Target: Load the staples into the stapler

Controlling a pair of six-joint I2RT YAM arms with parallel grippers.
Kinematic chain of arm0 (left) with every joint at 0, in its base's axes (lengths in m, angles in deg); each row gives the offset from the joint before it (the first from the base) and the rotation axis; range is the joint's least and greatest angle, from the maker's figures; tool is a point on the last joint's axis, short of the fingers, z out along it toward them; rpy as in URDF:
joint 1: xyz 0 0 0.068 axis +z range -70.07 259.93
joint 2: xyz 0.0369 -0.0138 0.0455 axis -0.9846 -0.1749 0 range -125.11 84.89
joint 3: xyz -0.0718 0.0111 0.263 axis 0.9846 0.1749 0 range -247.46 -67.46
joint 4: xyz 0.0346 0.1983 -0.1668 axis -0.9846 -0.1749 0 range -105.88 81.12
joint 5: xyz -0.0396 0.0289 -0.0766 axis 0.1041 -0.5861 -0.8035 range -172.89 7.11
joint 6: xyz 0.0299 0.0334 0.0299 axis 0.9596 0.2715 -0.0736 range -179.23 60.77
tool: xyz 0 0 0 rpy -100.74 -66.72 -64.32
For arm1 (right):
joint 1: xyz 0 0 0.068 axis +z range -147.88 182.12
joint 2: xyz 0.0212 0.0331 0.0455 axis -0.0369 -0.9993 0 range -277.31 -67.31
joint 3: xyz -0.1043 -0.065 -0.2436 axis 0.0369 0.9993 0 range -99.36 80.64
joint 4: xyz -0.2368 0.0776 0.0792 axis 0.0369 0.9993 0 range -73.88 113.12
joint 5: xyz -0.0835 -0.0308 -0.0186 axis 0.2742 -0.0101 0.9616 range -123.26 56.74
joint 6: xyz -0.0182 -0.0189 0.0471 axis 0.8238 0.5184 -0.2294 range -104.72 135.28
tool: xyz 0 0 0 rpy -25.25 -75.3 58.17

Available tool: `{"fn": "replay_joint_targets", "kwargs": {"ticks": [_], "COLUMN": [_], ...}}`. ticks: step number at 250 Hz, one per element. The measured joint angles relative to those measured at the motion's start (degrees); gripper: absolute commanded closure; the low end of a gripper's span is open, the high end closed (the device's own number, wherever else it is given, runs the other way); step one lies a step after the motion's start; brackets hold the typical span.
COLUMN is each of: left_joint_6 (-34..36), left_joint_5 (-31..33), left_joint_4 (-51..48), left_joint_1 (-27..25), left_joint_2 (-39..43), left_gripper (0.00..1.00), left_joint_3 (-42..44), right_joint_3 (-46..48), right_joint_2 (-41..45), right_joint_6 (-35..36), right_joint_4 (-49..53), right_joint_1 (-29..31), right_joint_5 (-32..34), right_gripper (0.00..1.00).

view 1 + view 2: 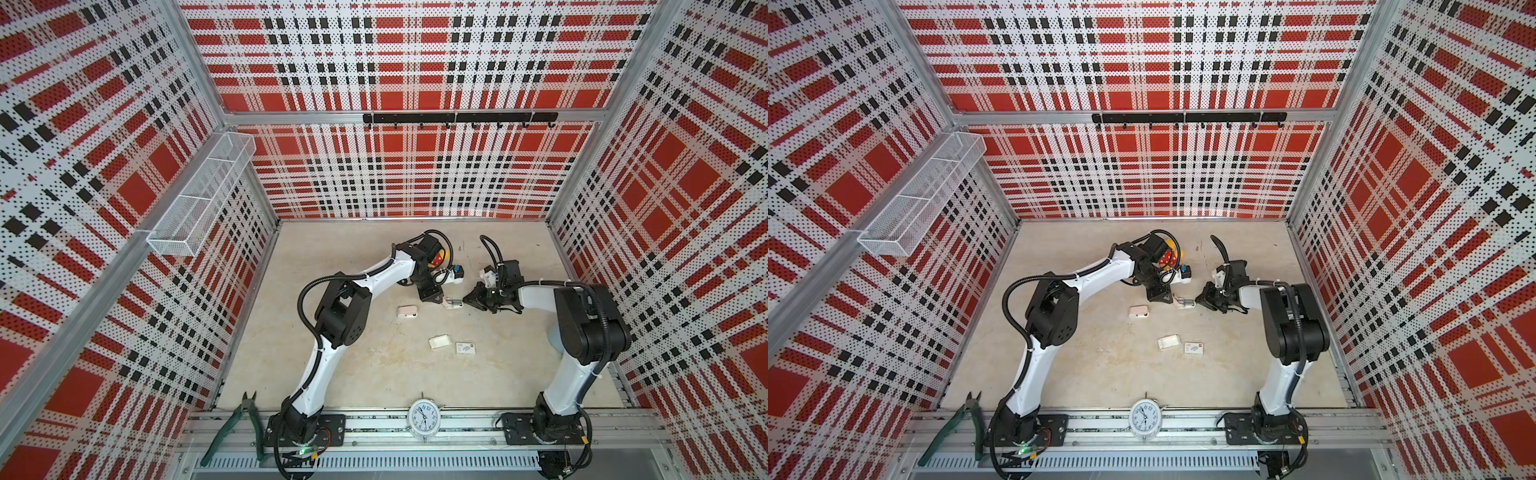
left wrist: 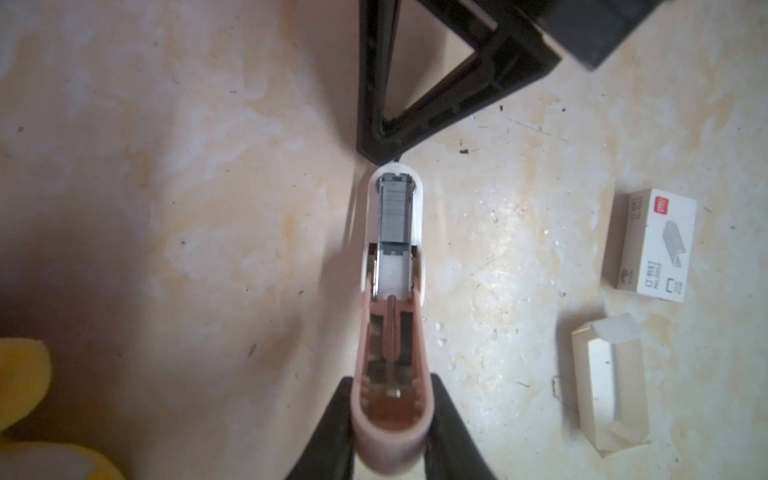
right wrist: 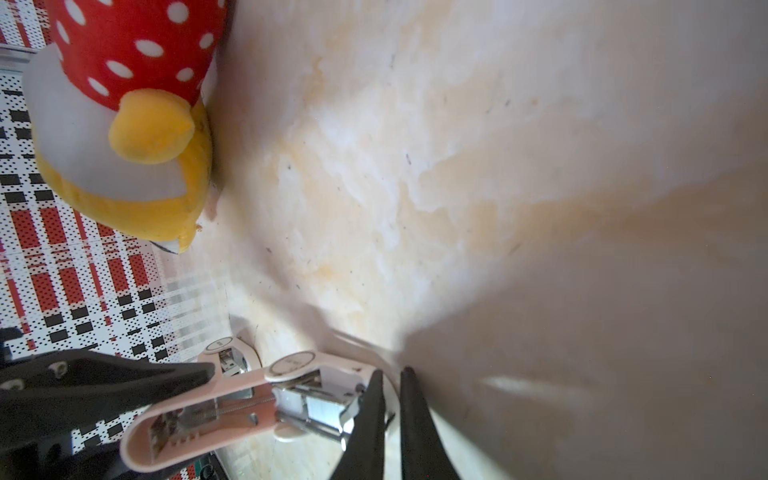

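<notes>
A small stapler (image 1: 453,303) (image 1: 1185,302) lies open on the table between my two grippers. Its pink lid (image 2: 390,361) is swung up, and my left gripper (image 2: 390,380) (image 1: 439,299) is shut on that lid's sides. A grey strip of staples (image 2: 395,212) (image 3: 322,409) sits in the magazine of the white base. My right gripper (image 3: 391,372) (image 1: 465,300) is at the stapler's nose, nearly closed, with the base's white front rim in the narrow gap. One of its fingers (image 2: 368,83) shows beyond the nose.
A white staple box (image 2: 652,245) (image 1: 465,348) and an empty cardboard tray (image 2: 606,386) (image 1: 439,341) lie nearer the front. A closed pink item (image 1: 407,311) lies left of the stapler. A plush toy (image 3: 124,104) stands behind, with a clock (image 1: 423,417) and pliers (image 1: 237,424) at the front rail.
</notes>
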Motion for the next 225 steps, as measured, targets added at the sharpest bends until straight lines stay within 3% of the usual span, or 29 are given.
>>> {"fn": "replay_joint_targets", "kwargs": {"ticks": [127,225], "left_joint_6": [0.5,0.9], "left_joint_5": [1.7,3.5], "left_joint_4": [-0.1,0.0], "left_joint_1": [-0.8,-2.4], "left_joint_2": [0.1,0.2], "left_gripper": [0.74,0.69], "left_joint_3": [0.4,0.4], "right_joint_3": [1.7,2.1], "right_joint_2": [0.0,0.0], "right_joint_6": [-0.5,-0.4], "right_joint_4": [-3.1,-3.7], "right_joint_1": [0.0,0.0], "right_joint_5": [-1.1,-1.0], "right_gripper": [0.89,0.90]}}
